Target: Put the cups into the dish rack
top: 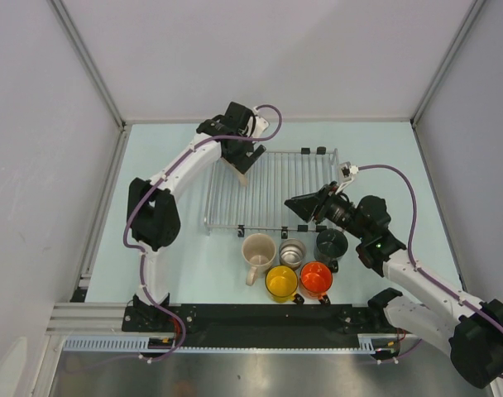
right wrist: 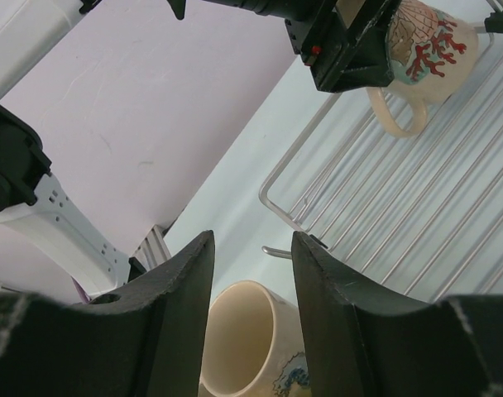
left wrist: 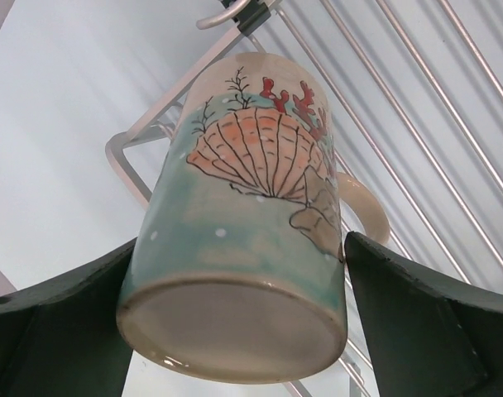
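Grasp: left fingers [left wrist: 53,331] open around patterned cup [left wrist: 251,207], one finger each side near base. Base faces camera, mouth toward dish rack [left wrist: 417,99] corner, contact unclear. Both wrist views: scallop shell and red coral print. Top view only: patterned cup at rack's upper left; below rack on surface [top: 169,165] sit cream cup [top: 258,250], steel cup [top: 292,252], dark cup [top: 330,244], yellow cup [top: 281,283], orange cup [top: 316,279]. Right wrist view: right fingers [right wrist: 173,314] slightly parted, empty, cream cup below the gap.
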